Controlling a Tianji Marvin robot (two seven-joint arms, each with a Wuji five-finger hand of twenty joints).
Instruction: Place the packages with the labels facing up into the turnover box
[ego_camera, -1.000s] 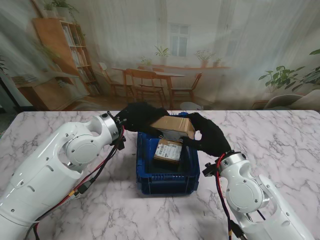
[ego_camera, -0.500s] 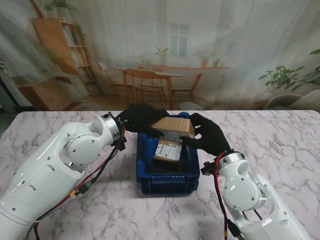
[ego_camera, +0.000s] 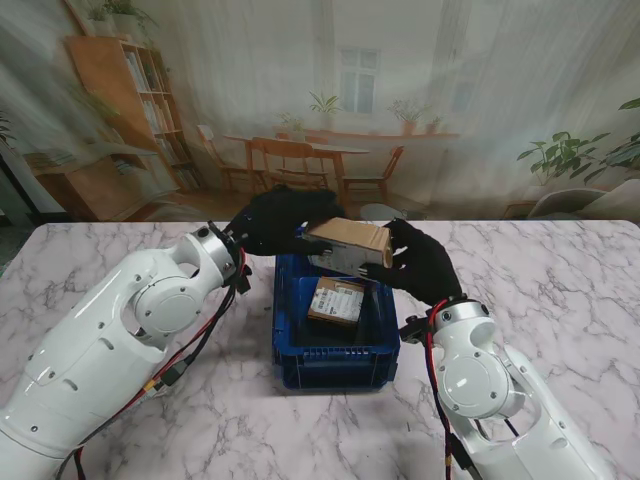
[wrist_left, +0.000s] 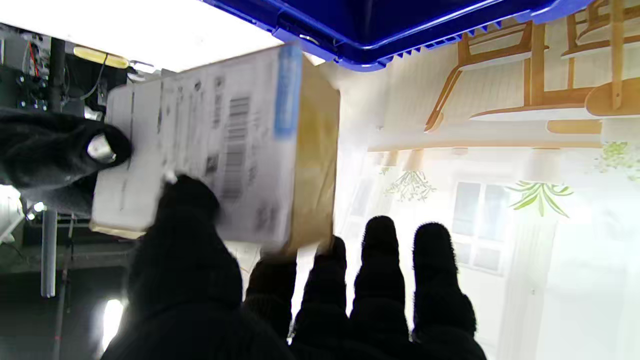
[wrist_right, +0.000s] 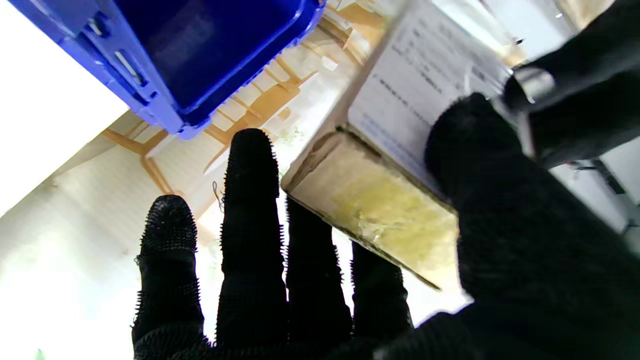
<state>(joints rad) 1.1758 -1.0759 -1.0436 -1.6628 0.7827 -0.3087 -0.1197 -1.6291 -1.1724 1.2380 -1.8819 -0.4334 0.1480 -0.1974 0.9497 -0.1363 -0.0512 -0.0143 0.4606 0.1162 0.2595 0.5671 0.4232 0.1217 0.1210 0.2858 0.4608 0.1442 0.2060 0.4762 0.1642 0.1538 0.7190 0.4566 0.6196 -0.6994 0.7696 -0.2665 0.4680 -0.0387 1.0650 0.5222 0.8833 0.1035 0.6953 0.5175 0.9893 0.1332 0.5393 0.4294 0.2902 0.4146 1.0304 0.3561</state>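
A brown cardboard package (ego_camera: 350, 243) hangs in the air over the far end of the blue turnover box (ego_camera: 335, 355). My left hand (ego_camera: 272, 222) and my right hand (ego_camera: 420, 264), both in black gloves, grip it from opposite ends. Its plain brown side faces up in the stand view. The white label faces down toward the wrist cameras, shown on the package (wrist_left: 220, 145) in the left wrist view and on the package (wrist_right: 400, 150) in the right wrist view, with thumbs pressed on it. A second package (ego_camera: 337, 300) lies inside the box, label up.
The box stands in the middle of the white marble table (ego_camera: 560, 290). A printed backdrop of a room rises behind the table's far edge. The box rim (wrist_left: 400, 45) sits close by the held package.
My left hand has lifted its end of the package a little, and both hands have carried it slightly away from me, over the box's far rim. The package in the box has not moved.
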